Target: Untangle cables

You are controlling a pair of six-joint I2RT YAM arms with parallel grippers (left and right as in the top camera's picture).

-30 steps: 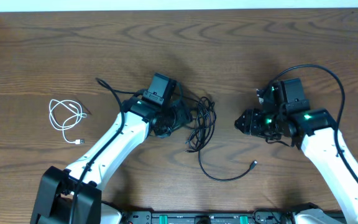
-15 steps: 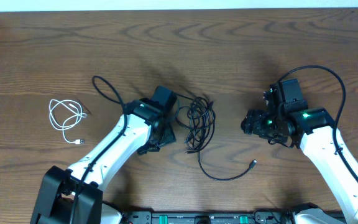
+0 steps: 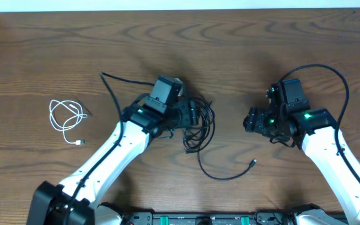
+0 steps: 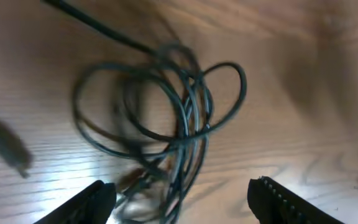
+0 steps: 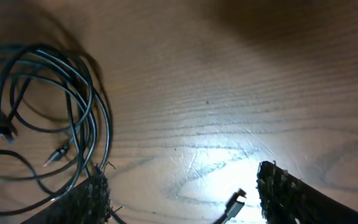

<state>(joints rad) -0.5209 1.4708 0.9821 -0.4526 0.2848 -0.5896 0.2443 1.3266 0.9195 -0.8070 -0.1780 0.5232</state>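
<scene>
From overhead, the black cables (image 3: 199, 122) lie as a loose knot of loops near the middle of the surface (image 3: 55, 50), with one tail curving out toward the near edge and ending in a small plug (image 3: 253, 164). The white cable (image 3: 66, 117) is coiled on its own, well apart, far to the left. The left fingers (image 3: 189, 115) are at the knot's left edge. The right fingers (image 3: 250, 120) point at it from the right, with bare wood between.

The left wrist view shows what the overhead cannot. Those fingers stand wide apart and grip nothing, though several strands of the knot run down into the gap between them (whether any strand touches a finger is too blurred to tell). The right wrist view shows its own fingers also spread wide and empty. The plug lies just inside the gap near the right-hand finger, and the black loops sit off to the left.

The surface is dark brown wood with a strong grain, and a bright glare patch shows in both wrist views. Only a pale strip beyond the far edge is visible of the room.
</scene>
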